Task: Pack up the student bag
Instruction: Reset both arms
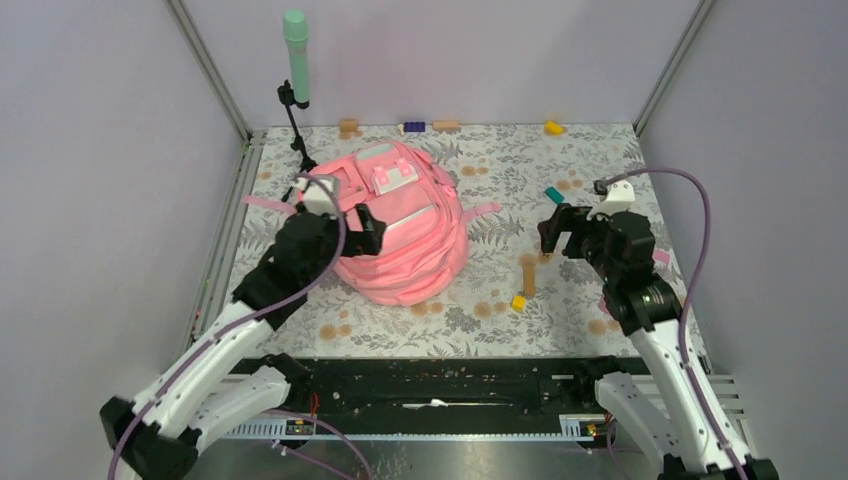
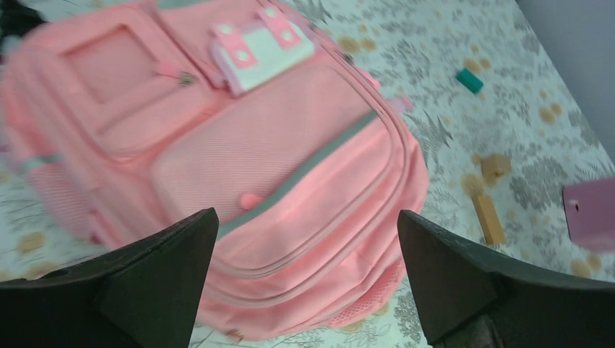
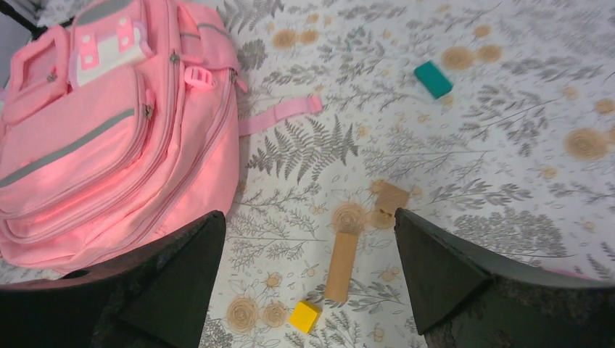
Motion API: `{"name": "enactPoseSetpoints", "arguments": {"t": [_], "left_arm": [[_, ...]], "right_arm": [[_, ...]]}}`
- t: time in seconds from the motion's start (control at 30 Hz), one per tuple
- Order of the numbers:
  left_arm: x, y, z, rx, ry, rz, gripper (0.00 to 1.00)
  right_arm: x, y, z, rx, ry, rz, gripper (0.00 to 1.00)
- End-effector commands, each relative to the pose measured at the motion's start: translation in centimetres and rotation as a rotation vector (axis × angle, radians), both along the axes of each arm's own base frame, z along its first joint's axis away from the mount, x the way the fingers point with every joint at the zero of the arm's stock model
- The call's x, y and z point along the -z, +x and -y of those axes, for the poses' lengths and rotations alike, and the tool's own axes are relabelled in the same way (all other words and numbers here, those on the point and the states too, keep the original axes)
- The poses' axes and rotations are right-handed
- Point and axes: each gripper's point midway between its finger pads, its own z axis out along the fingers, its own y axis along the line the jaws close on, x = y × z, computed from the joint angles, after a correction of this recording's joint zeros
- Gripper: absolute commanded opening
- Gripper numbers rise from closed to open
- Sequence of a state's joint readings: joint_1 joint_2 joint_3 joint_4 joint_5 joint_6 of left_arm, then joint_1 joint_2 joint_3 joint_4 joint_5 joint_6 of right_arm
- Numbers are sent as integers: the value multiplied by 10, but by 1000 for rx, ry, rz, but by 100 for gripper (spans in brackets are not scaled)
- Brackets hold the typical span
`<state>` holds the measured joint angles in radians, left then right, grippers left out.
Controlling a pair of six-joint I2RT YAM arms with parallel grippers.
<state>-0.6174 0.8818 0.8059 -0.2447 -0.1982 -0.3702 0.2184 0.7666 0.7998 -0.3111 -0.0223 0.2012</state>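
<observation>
Top external view: the student bag (image 1: 405, 230) lies flat on the left half of the floral table (image 1: 480, 325), front pockets up. The left gripper (image 1: 366, 230) hangs over the bag's near left side, jaws spread wide and holding nothing. The right gripper (image 1: 553, 232), well apart to the bag's right, also gapes empty above a wooden block (image 1: 527, 275) and a yellow cube (image 1: 519, 302).

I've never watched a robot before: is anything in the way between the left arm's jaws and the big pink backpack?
Nothing visible. The left jaws stand open right over the student bag, with no object between them.
</observation>
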Motion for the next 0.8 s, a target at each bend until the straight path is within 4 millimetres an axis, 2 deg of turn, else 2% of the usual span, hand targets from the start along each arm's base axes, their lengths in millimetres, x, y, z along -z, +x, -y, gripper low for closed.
{"name": "enactPoseSetpoints", "arguments": {"t": [0.0,0.1,0.13,0.23,0.37,0.47,0.77], "left_arm": [[-48,-16,-49,-104,2,102,99],[-70,-28,-88,-226,52,179,99],[-80,-41,-127,-364,118,236,99],[-75,-54,-150,-452,130,258,99],[-61,-68,-166,-503,118,265,99],[-58,-74,-176,-541,121,267,99],[-59,-76,-177,-542,126,260,99]], "right_arm": [[-30,-16,27,81,-75,143,94],[-52,-30,37,104,-93,254,94],[-71,-46,46,130,-99,384,94],[-78,-59,55,173,-79,477,95],[-70,-71,64,218,-52,549,96],[-78,-77,66,228,-41,600,96],[-76,-77,66,228,-48,586,96]]}}
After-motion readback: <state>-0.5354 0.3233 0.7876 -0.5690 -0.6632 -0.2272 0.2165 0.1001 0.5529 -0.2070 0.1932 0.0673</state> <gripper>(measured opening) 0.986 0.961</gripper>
